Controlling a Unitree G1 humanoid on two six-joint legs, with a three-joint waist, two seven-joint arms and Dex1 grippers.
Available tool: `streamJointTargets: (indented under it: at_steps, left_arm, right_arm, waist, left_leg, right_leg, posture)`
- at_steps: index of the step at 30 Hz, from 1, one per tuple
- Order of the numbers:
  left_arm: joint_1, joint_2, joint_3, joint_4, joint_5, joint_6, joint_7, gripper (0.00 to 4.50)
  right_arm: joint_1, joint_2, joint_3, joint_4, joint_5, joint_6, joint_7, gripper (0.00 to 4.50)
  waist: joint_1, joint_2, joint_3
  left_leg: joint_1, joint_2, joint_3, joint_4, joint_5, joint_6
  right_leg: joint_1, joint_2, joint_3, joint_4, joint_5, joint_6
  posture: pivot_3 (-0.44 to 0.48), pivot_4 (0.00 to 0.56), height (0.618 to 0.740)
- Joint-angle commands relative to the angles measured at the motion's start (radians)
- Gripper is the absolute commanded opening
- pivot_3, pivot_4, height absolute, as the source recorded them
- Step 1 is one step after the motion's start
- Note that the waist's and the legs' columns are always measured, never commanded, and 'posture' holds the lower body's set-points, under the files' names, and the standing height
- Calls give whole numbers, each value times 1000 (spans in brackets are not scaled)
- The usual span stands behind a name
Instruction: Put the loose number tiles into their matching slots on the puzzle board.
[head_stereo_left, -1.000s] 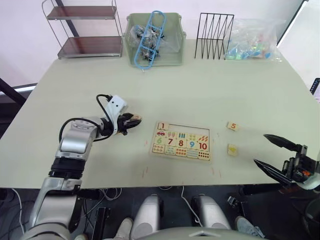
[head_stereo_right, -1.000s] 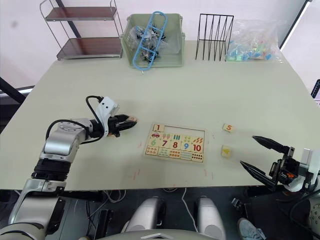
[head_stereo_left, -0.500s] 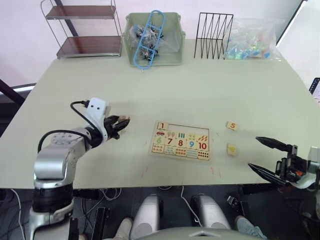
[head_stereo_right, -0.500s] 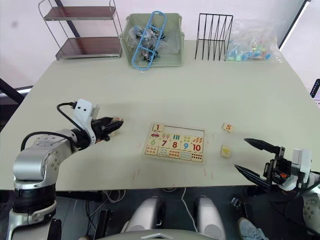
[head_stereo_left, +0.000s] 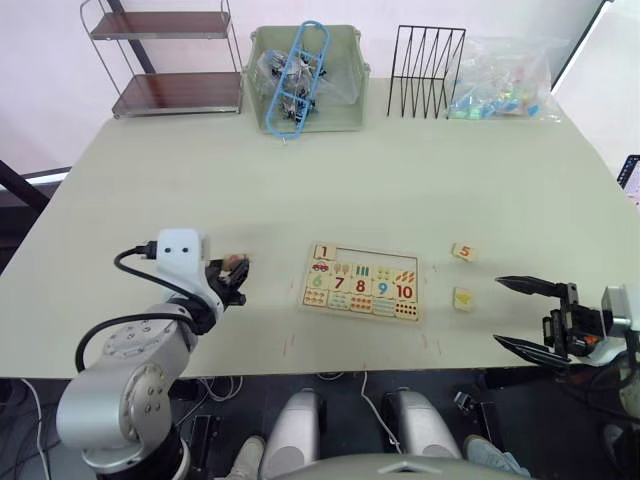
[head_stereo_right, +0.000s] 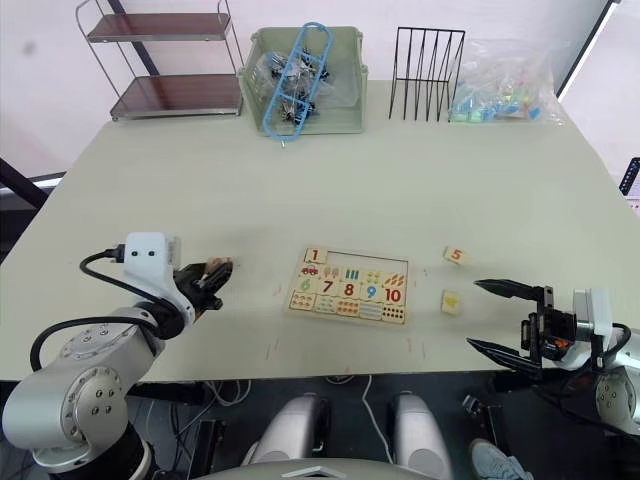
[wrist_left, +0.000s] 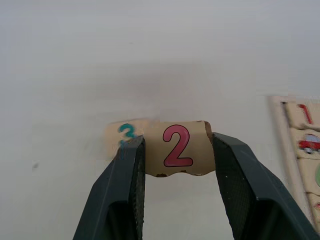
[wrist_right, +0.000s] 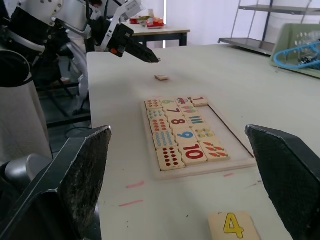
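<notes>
Now my left tool (wrist_left: 179, 150) pinches small pale-wood tile with red 2 (wrist_left: 177, 146), pulled back left from flat pale-wood puzzle board (head_stereo_left: 362, 282). Green 3 tile (wrist_left: 121, 136) on pale surface (head_stereo_left: 400, 180) behind it. Right tool (head_stereo_left: 527, 315) wide open, empty, now lower, near yellow 4 tile (head_stereo_left: 464, 298). Next: 2 let go on table, away from board.

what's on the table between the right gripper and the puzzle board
The 4 tile lies between the right gripper and board, clear in the left eye view.
</notes>
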Motion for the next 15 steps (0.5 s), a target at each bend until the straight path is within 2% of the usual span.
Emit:
streamJointTargets:
  at_steps: [1,9,15]
  left_arm:
    - [62,-36,-6,-87,5,22,55,1506]
    - [171,-63,-30,-87,-26,-40,151,1506]
    - [192,-160,-57,-87,-36,-81,226,1506]
  right_arm:
    - [18,-66,14,33,33,-54,18,4500]
    - [18,-171,68,131,96,-144,18,4500]
    - [11,-198,101,172,127,-187,18,4500]
  waist:
    - [2,0,0]
    - [0,0,0]
    - [4,-1,0]
  left_leg:
    - [0,0,0,0,0,0]
    - [1,0,0,0,0,0]
    - [1,0,0,1,0,0]
  right_leg:
    - [0,0,0,0,0,0]
    - [1,0,0,0,0,0]
    - [1,-1,0,-1,0,0]
  posture:
    - [0,150,740]
    - [0,150,740]
    - [0,150,740]
